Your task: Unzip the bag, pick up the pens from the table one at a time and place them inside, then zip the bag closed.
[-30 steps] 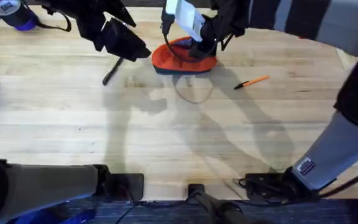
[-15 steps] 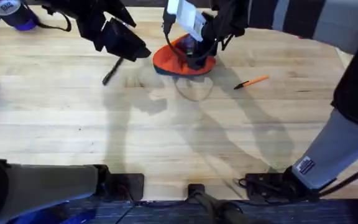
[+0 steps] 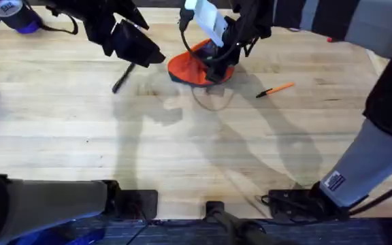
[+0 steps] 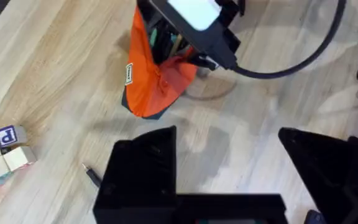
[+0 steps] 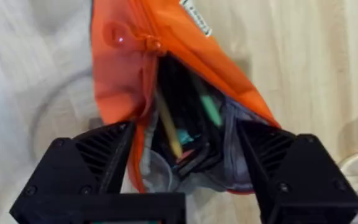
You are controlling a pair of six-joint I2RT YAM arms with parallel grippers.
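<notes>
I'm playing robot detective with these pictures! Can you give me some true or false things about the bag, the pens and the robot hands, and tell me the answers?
1. The orange pen is inside the bag. False: it lies on the table, off to the right of the bag.
2. The bag is open. True: the right wrist view looks through its gap at things inside.
3. The black pen lies on the table near the left gripper. True.
4. The left gripper is holding the black pen. False: its fingers are open with nothing between them.
5. The right gripper is right at the bag's opening. True.
6. The bag is blue all over. False: it is mostly orange.
</notes>
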